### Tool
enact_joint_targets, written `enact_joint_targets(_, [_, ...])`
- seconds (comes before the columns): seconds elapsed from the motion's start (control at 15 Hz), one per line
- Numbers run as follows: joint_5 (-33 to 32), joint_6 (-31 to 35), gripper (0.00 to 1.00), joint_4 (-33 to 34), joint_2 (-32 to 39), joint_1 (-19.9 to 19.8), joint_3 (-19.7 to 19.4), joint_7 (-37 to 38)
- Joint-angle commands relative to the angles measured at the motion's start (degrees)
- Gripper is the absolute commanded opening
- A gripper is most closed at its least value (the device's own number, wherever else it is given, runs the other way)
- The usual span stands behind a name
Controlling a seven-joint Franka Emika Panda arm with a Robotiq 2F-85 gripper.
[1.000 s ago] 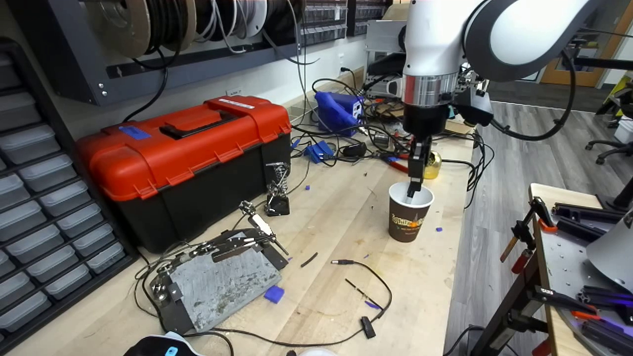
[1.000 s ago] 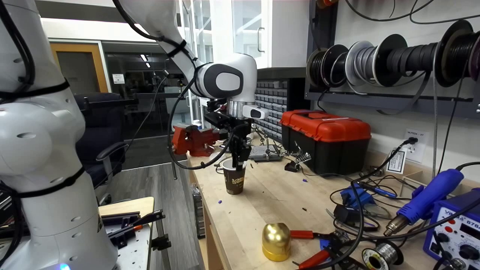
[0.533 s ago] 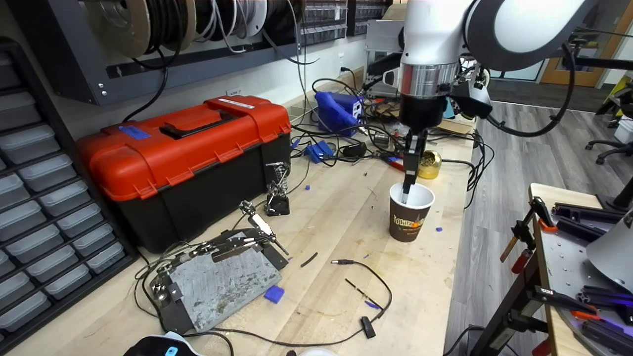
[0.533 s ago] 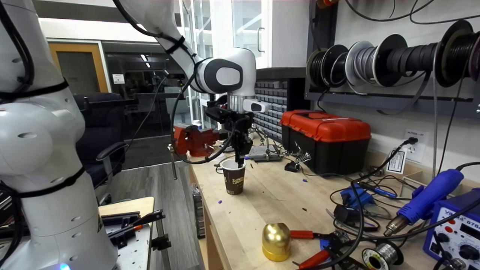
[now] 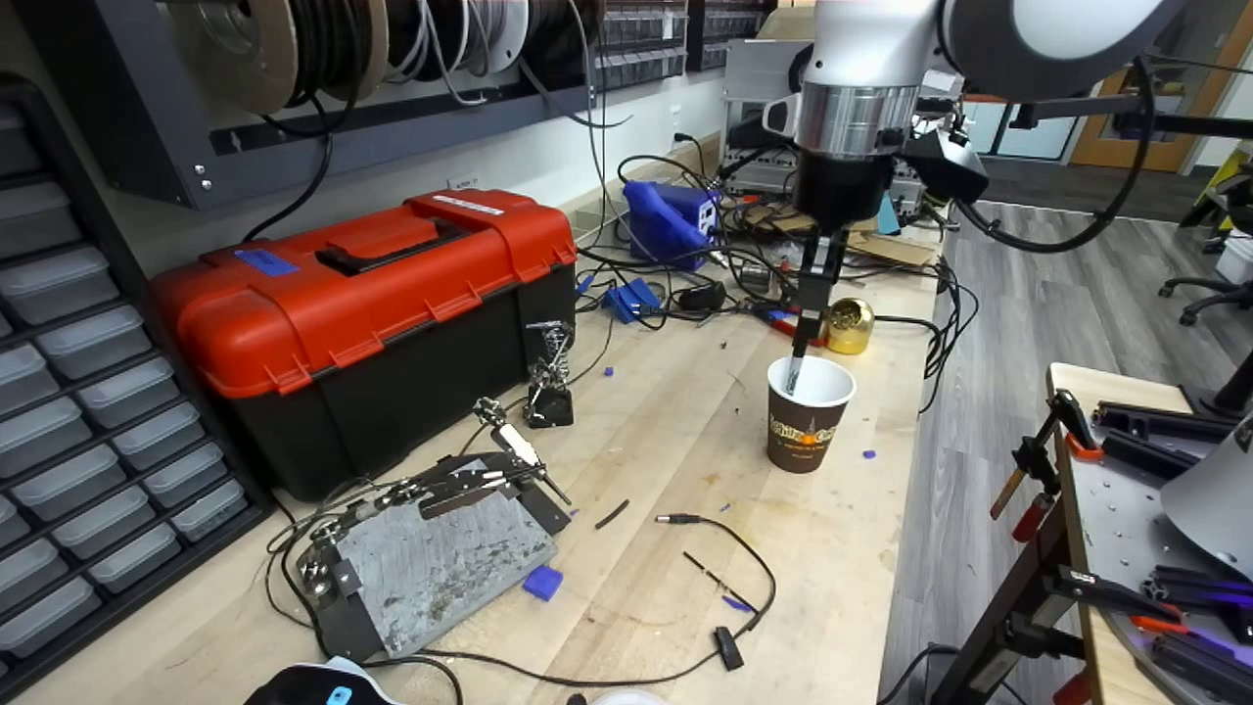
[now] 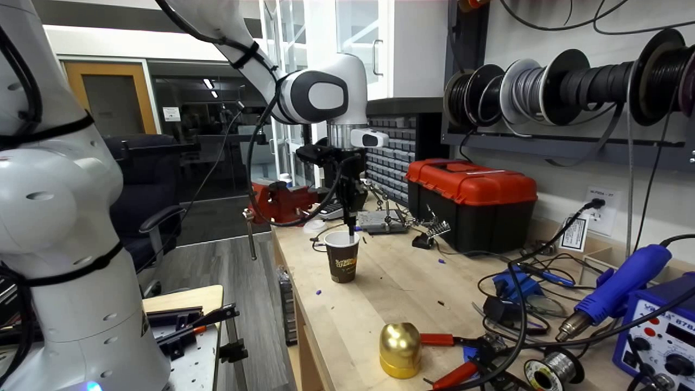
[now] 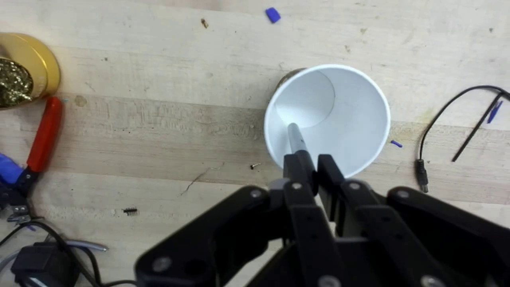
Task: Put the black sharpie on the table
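In an exterior view, a thin black cable (image 5: 772, 586) curves over the near part of the desk (image 5: 837, 587), with a small blue block (image 5: 542, 583) and a scuffed grey plate (image 5: 440, 568) at left. Beyond them a brown paper cup (image 5: 808, 431), white inside, stands upright on the desk. Above it the tool (image 7: 310, 168) points downward, its two fingers clamped on the sharpie (image 7: 295, 137). The sharpie, black at the fingers and grey below, is held clear of the desk, its lower end within the mouth of the cup in all three views; whether it touches the cup's inner side cannot be told. Past the cup, toward the left, a wire-coil stand (image 5: 549, 406) is placed near the toolbox (image 5: 392, 323), which has a red lid and a black body. Farther along, a gold pot (image 5: 848, 333) stands on the desk; the wrist view shows metal wool (image 7: 14, 83) in its opening and red-handled pliers (image 7: 44, 135) next to it. Behind these, black cords (image 5: 746, 230) lie tangled across the desk, and a blue instrument (image 5: 693, 211) stands among them, near the wall (image 5: 648, 127).
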Motion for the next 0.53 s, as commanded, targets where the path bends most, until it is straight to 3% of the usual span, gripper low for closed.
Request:
enact_joint_targets(0.0, [-1.9,-3.7,0.03,0.5,-4.7,-0.3,0.0,0.7])
enact_joint_targets(0.47, [-5.0,-14.6,0.03,8.5,-7.7,-1.7,-0.9,-0.6])
